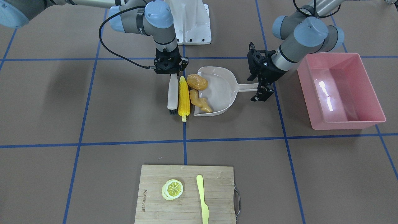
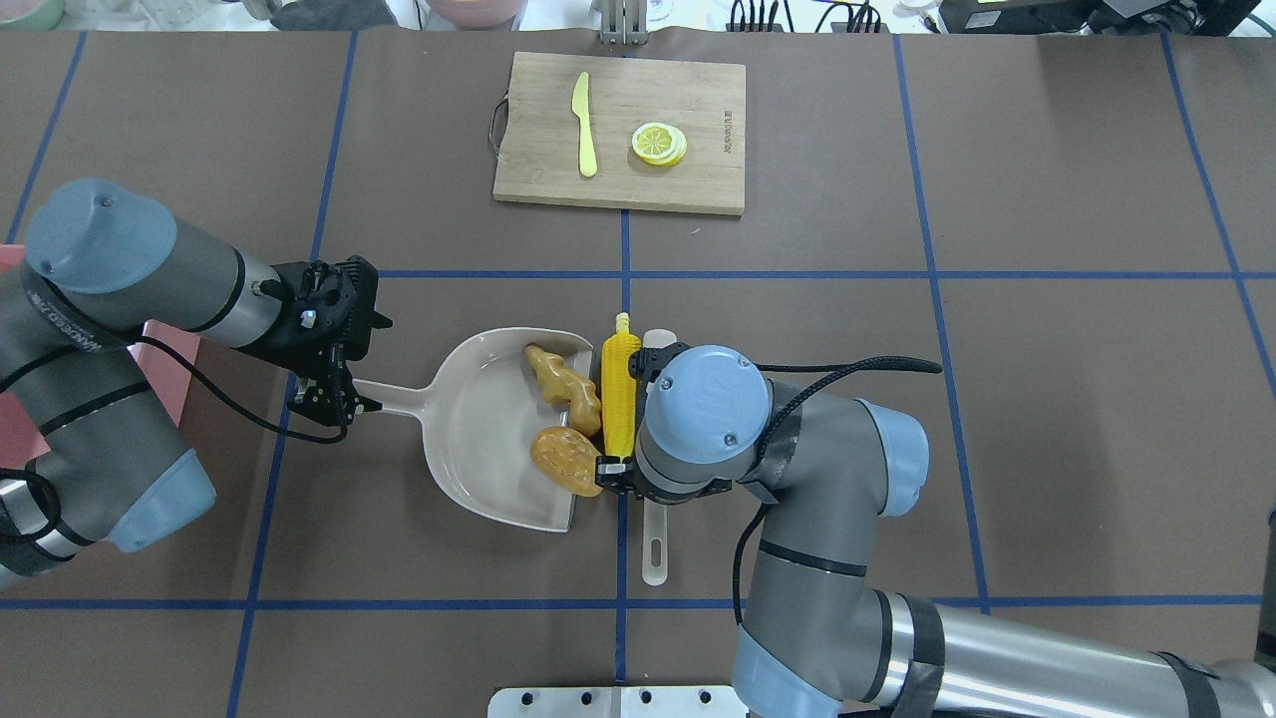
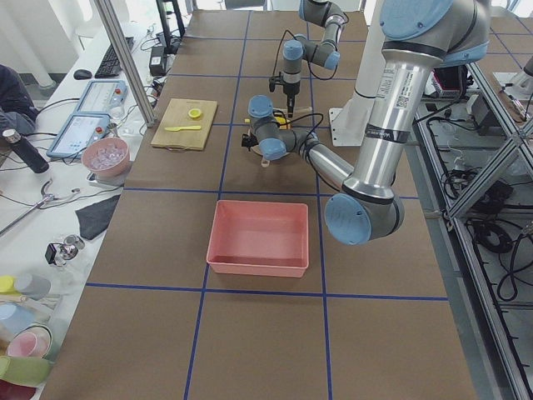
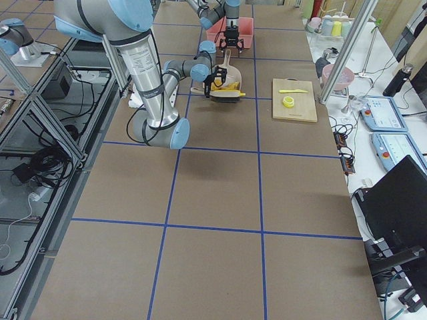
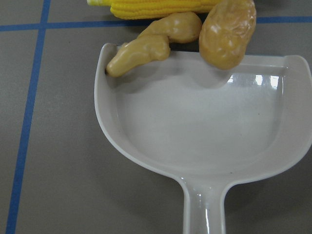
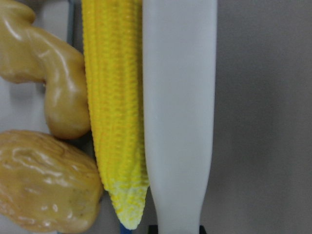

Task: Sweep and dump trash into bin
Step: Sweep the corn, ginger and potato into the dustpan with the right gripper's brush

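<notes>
Closest to the robot, the right claw (image 1: 171,73) is clamped on the white brush (image 1: 172,93), which lies flat on the counter alongside the open mouth of the dustpan (image 1: 222,90). The corn cob (image 1: 184,96) is pressed lengthwise against the brush and sits on the counter just outside the dustpan's lip. The potato (image 1: 197,81) and the ginger root (image 1: 199,101) straddle that lip, partly inside and partly out.

At the end of the dustpan's handle, the left claw (image 1: 262,91) hovers wide open over the handle, not holding it. The bin (image 1: 348,124) stands past the handle end of the dustpan, well apart from it. None of the trash is in it.

Farthest out, beyond the dustpan's mouth side, a cutting board (image 1: 217,193) carries a lemon slice (image 1: 172,189) and a plastic knife (image 1: 202,199).

We judge the sweep about half done, and it could fail in several ways:
- **Corn:** it is long and round, so an uneven push could roll it along the lip or swing one end past the dustpan's corner.
- **Pan:** a loose hold on the handle would let the brush shove the whole dustpan away instead of loading it.
- **Lift:** raising the dustpan now would likely tip the potato and ginger off the lip.
- **Dump:** on the carry to the bin, a steep tilt too soon would spill the trash short of it.
</notes>
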`<control>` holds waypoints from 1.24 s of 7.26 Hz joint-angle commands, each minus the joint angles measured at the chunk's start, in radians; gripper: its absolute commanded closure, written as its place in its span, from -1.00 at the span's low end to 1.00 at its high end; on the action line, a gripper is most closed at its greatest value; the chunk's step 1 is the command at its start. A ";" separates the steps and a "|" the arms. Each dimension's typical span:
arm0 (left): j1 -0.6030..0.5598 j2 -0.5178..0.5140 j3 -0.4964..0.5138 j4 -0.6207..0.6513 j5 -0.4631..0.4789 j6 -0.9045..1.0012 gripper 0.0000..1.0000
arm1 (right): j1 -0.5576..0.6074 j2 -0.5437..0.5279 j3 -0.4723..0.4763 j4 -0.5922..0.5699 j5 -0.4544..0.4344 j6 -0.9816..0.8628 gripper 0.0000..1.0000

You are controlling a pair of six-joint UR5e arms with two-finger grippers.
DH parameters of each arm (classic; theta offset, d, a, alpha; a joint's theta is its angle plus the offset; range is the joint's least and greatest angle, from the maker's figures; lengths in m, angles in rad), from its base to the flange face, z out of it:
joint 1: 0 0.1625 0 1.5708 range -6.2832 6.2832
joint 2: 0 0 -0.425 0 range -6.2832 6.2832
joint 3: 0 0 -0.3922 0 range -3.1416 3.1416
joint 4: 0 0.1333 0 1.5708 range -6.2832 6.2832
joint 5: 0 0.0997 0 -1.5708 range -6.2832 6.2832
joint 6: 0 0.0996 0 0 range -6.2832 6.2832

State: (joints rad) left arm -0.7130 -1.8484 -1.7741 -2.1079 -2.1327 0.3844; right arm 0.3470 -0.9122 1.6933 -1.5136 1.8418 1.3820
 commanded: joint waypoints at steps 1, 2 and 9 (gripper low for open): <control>0.000 0.009 -0.008 0.006 0.013 0.001 -0.99 | -0.003 0.091 -0.084 0.007 0.001 0.017 1.00; 0.001 0.014 -0.008 0.008 0.014 -0.001 -0.99 | -0.005 0.123 -0.095 0.029 0.001 0.018 1.00; 0.017 0.064 -0.024 0.019 0.011 0.002 -0.96 | 0.001 0.151 -0.093 0.252 -0.010 0.193 1.00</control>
State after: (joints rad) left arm -0.7017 -1.7956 -1.7962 -2.0960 -2.1205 0.3859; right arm 0.3466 -0.7578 1.5996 -1.3187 1.8320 1.5242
